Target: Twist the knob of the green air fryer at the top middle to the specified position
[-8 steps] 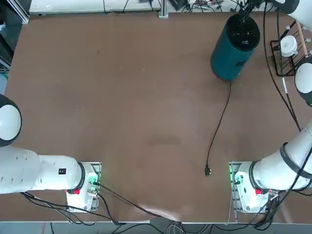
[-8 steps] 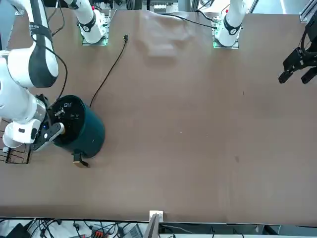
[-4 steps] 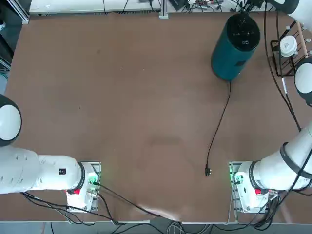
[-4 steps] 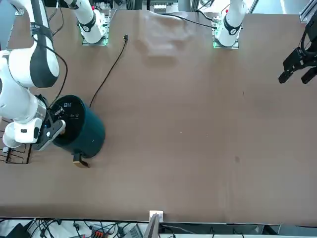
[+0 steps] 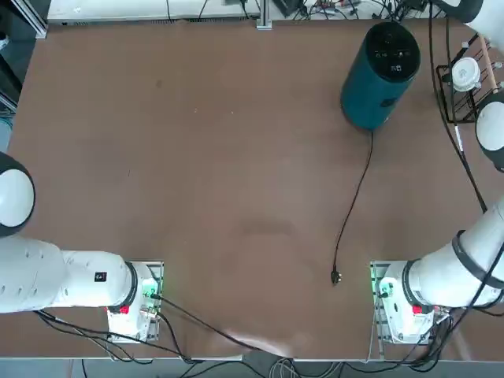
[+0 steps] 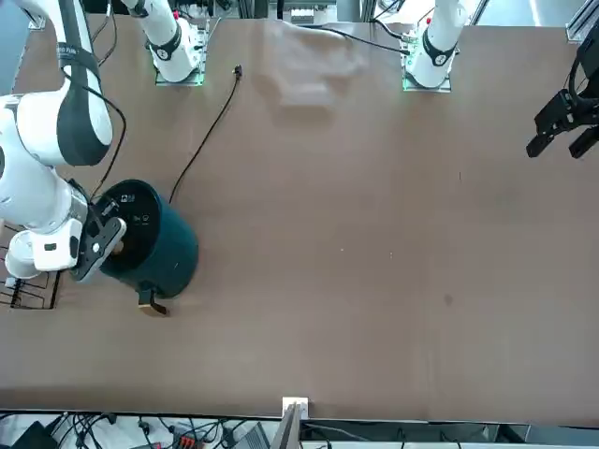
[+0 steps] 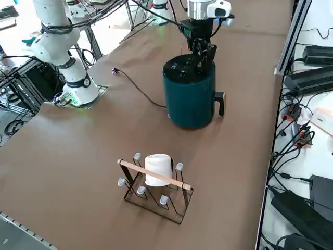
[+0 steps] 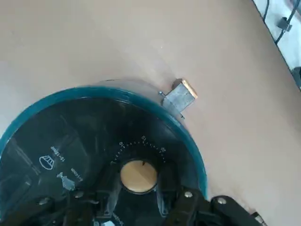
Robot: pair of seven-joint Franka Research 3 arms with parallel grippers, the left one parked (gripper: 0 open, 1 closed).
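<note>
The green air fryer stands upright at the far right of the table in the top view, at the left in the front view and near the middle in the right side view. Its black top face carries white marks and a dial scale. The knob, small, round and tan-gold, sits at the centre of the dial scale. My right gripper hangs just above the knob, open, with one finger on each side and a thin gap to each. From the side, the gripper is right over the fryer's top; from across the table too.
A black power cord runs from the fryer to a loose plug. The fryer's handle points to the table's far edge. A black wire rack holding a white round object stands to the right of the fryer.
My right gripper has turned a little above the fryer's top face. The fryer has not moved.
</note>
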